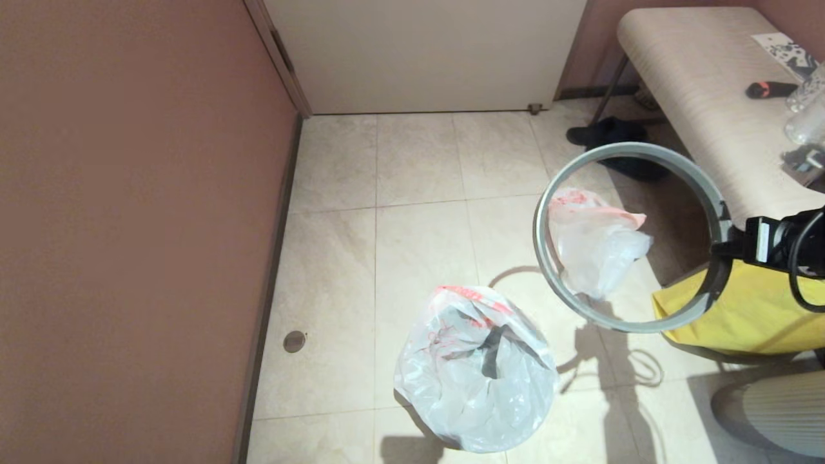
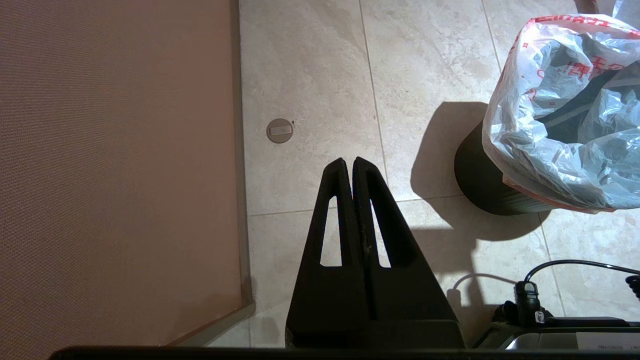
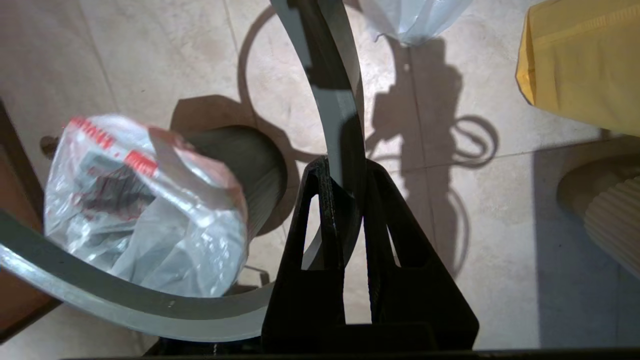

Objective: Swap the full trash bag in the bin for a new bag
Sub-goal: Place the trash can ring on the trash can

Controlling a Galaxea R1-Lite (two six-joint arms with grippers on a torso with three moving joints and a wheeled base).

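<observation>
The bin (image 2: 480, 185) shows only as a dark ribbed side under the crumpled plastic bag (image 1: 477, 370) that fills and overhangs it; in the head view the bag covers the bin entirely. That bag is whitish, with red print near its mouth and something dark inside that cannot be made out. It stands on the tiled floor (image 1: 419, 212) at the near middle of the scene.

The grey hoop (image 1: 548, 258) is off the bin and held in the air to the right, tilted so its opening faces the head camera. Through it a second, limp translucent bag with a pink-red band (image 1: 596, 241) lies on the floor farther back; its lower edge is hidden behind the hoop.

The right gripper (image 3: 347, 195) reaches in from the right edge of the head view, where most of the arm is cut off. Its fingers are clamped on the hoop's band, one on each face of it, as the right wrist view shows.

The left gripper (image 2: 348, 165) hangs near the brown wall (image 1: 129, 225) at the left, pointing down at the floor, fingers pressed together on nothing. It does not appear in the head view.

A yellow bag (image 1: 754, 316) sits at the right, partly behind the hoop, and the bench (image 1: 696, 84) above it runs out of frame.
</observation>
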